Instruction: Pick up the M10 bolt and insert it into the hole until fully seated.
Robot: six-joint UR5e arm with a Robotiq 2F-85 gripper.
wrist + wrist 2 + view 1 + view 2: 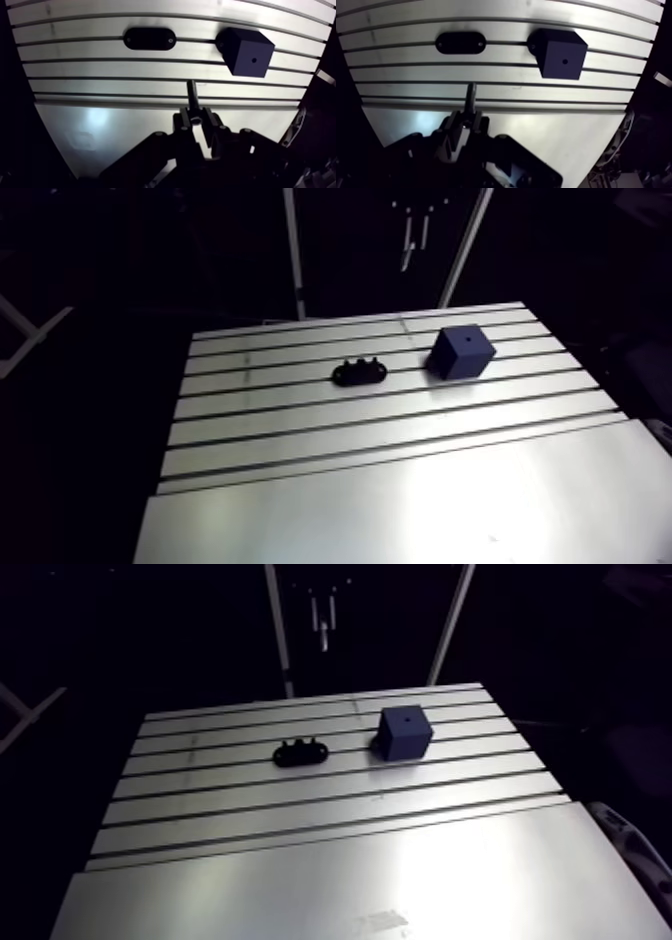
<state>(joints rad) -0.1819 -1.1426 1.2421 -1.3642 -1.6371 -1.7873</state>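
In the wrist view my gripper is shut on a dark M10 bolt, whose shank sticks out ahead of the fingertips above the table. A dark blue cube with a small hole in its upper face stands ahead and off to one side. In the arm view the same cube sits near the table's far right. The gripper appears at the top of the arm view.
A black oval holder with small studs lies on the slotted aluminium table, beside the cube; in the arm view the holder is left of it. The table's edges drop off into darkness on all sides.
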